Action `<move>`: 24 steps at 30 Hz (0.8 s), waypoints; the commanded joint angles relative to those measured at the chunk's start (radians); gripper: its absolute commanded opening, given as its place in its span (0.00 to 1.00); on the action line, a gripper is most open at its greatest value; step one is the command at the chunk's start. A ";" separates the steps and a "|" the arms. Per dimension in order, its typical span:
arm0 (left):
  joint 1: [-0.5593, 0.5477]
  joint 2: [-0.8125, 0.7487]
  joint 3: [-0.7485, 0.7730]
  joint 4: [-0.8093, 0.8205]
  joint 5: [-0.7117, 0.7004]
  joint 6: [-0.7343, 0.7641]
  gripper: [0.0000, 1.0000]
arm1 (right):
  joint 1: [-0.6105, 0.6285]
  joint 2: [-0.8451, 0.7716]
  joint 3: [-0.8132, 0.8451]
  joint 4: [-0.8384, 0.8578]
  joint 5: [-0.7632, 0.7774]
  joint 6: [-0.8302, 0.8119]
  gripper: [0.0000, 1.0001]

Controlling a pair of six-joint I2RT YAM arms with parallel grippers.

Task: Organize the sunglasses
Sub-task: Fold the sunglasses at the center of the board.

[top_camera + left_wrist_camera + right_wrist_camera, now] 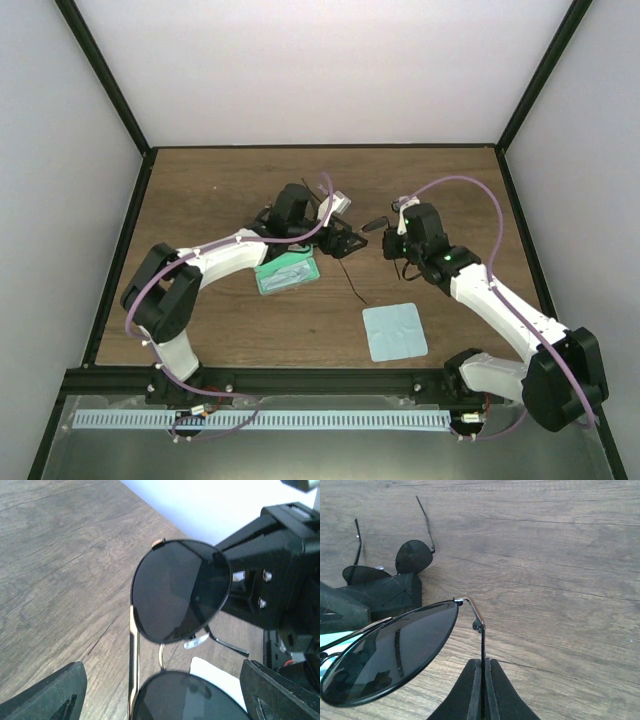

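So the right gripper [483, 664] has its two black fingers pressed fully together on the thin dark arm of one pair of round, dark-lensed wire-frame sunglasses [180, 590], pinching it just below the hinge. That pair is up off the brown wood-grain table [230, 190], near the middle of it, with one lens sticking out to the side in the right wrist view. The left gripper [163, 665] is right there too, fingers spread wide, and the held pair sits in the gap between them. In the left wrist view one lens fills the middle and the second lens is at the bottom edge, and neither finger looks like it's touching the frame, so the left one has hold of nothing as far as I can see. The second pair of round dark wire-frame sunglasses [413, 556] is lying on the table just beyond the left gripper, lenses down on the wood and its slender arms pointing up and away. From the top view there's also a teal-tinted oblong case [287, 272] on the table beside the left arm's forearm, and a light blue square cloth [394, 331] lying flat nearer the front edge, well apart from both grippers.
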 commanded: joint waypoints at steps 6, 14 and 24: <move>0.005 0.004 0.044 0.003 0.054 0.002 0.98 | 0.023 0.023 0.011 0.024 -0.030 -0.022 0.01; 0.022 -0.022 0.053 -0.038 0.033 0.039 1.00 | 0.026 0.029 0.004 0.022 -0.028 -0.018 0.01; 0.011 0.071 0.067 -0.024 0.050 0.014 0.83 | 0.028 -0.007 -0.004 0.040 -0.049 -0.020 0.01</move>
